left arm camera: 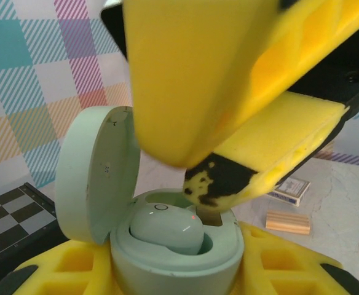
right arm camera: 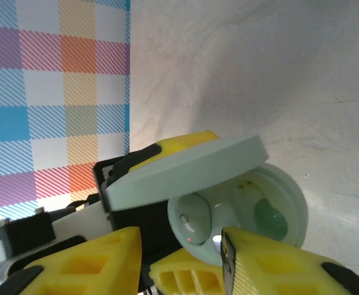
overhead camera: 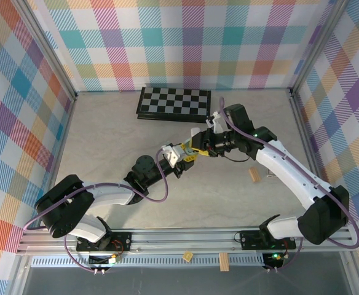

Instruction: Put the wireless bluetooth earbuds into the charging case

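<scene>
Charging case (left arm camera: 179,255) is clamped between the left jaws with its lid (left arm camera: 96,172) swung open, so that the wells are presented to the right jaws. One pale green earbud (left arm camera: 167,227) is seated in the well directly beneath the right jaws, which are parted just above it with nothing gripped. The neighbouring well (right arm camera: 268,218) is seen empty; a second earbud is judged outstanding.

Pale green earbud (left arm camera: 167,228), apparently fully seated, lying in the open pale green charging case (left arm camera: 179,267), its lid (left arm camera: 96,172) standing upright.
</scene>
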### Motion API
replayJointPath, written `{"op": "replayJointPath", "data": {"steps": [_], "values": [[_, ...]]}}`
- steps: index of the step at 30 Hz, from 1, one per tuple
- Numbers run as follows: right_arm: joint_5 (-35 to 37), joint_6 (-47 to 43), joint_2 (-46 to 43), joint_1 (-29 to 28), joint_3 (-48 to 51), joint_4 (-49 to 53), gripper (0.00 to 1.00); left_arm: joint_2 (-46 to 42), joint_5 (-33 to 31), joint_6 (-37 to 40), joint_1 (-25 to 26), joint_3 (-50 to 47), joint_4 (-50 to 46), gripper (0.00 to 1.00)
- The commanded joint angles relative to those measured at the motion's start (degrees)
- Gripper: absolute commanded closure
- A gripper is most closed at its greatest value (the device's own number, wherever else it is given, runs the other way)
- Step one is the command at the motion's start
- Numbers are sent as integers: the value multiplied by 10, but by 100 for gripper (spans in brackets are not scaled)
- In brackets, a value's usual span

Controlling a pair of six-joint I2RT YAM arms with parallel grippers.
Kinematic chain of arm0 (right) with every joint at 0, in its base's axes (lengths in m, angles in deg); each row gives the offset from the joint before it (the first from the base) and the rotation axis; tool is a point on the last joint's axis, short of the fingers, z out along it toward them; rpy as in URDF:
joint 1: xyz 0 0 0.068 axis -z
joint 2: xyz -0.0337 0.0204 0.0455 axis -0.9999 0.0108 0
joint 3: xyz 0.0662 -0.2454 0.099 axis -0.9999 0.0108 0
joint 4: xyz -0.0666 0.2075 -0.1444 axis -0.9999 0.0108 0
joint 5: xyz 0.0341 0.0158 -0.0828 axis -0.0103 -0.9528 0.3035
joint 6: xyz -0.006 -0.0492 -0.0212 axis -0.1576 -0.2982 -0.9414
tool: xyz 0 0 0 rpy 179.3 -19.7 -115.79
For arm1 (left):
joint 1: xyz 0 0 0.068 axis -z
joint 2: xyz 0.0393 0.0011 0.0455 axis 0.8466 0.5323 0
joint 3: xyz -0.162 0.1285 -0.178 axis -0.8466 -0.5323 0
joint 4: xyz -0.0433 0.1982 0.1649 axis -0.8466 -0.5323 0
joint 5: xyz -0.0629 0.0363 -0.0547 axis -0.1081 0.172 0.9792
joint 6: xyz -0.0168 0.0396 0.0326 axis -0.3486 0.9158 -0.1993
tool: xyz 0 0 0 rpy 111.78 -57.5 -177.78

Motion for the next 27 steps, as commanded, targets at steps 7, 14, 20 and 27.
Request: {"op": "replayJointPath", "data": {"steps": [7, 14, 20, 27], "values": [[63, -104, -89, -3, 40, -54, 43, -68, -4, -63, -89, -76, 59, 71], [139, -137, -6, -1, 30, -69, 40, -215, -13, -56, -129, -115, -49, 71], [160, -162, 132, -1, -39, -40, 39, -342, -1, -64, -129, -114, -170, 71], [175, -167, 301, -15, -159, -18, 43, -422, 2, -75, -128, -116, -234, 71]]}}
